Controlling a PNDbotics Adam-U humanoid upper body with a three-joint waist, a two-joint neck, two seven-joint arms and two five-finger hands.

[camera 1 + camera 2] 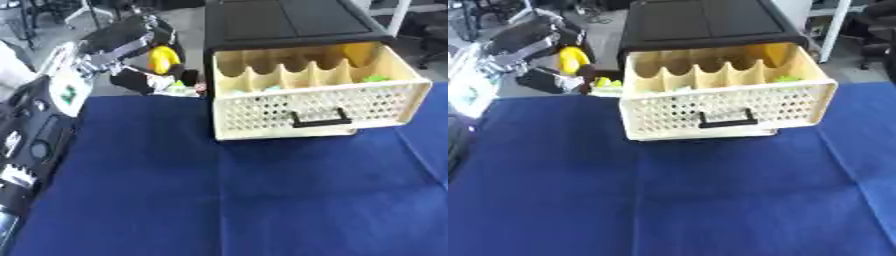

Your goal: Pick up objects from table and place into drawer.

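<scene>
Left hand (149, 80) curled around yellow object (162, 59)

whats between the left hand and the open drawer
Small green bits sit between the left hand and the drawer, shown best in the left eye view; what they are is unclear.

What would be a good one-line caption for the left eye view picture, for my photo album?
A robot hand reaches beside an open cream drawer on a blue-covered table, holding a yellow object.

We see matt blue cloth over the tabletop (219, 200), a cream perforated plastic drawer (315, 107), its cabinet top (280, 20) smooth black.
</scene>
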